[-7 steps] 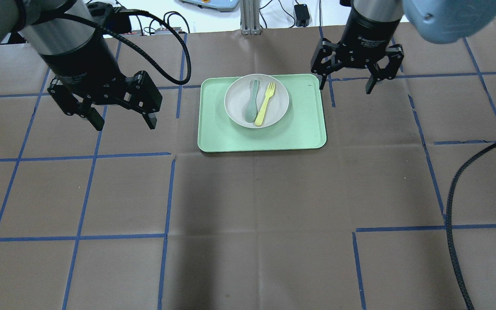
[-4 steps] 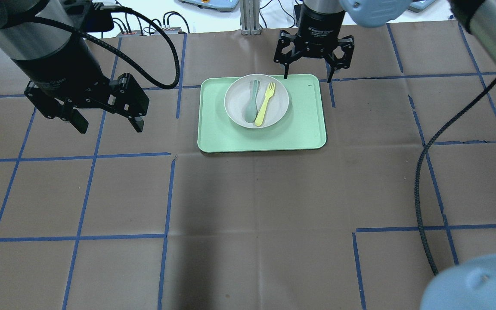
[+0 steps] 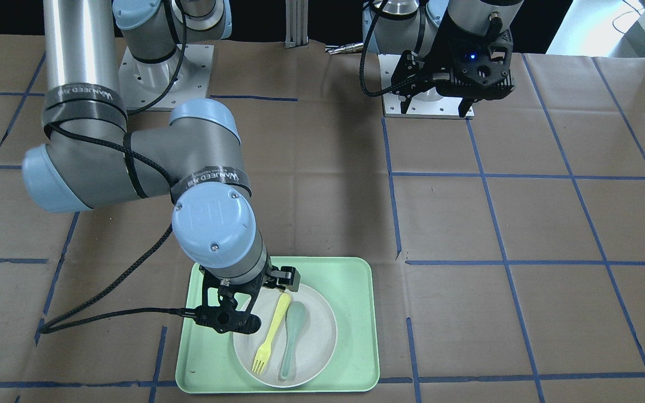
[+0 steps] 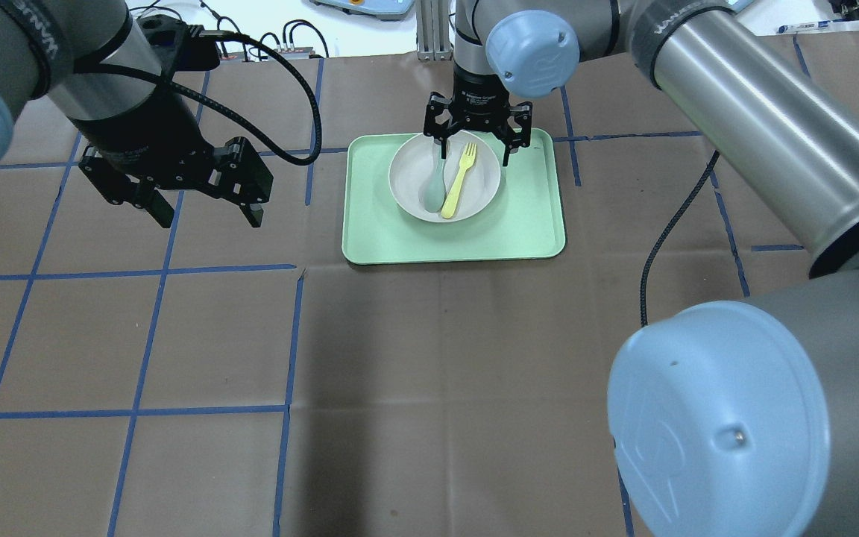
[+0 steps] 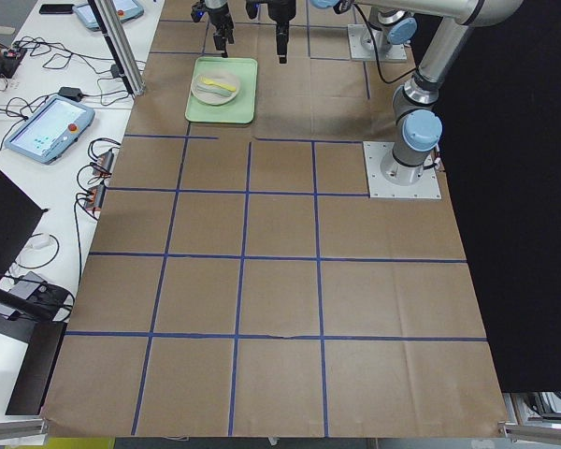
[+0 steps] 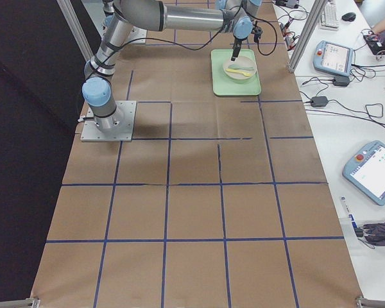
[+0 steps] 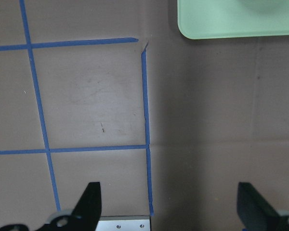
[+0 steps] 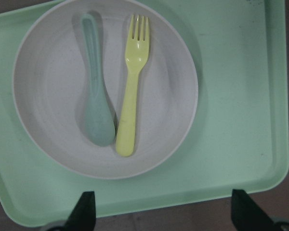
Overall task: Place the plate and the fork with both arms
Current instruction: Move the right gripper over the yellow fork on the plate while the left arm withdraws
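The right claw [image 4: 474, 153] hangs spread wide above the fork [image 4: 458, 186], which lies in the plate [image 4: 408, 175] beneath it and seemingly touches the spoon [image 4: 433, 190], so I'd likely not straddle the fork alone; the left claw [image 4: 209, 216], released, hangs well aside.

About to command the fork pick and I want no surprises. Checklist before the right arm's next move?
1. Right gripper open: ok.
2. Pale-yellow plastic fork lying flat in round off-white plastic plate: ok.
3. Fork alone within right gripper's span: not ok. Grey-green plastic spoon lies alongside, at the span's edge in the wrist view.
4. Left gripper open, off the light-green rectangular tray: ok.
5. Right gripper's height above the fork: still well clear.
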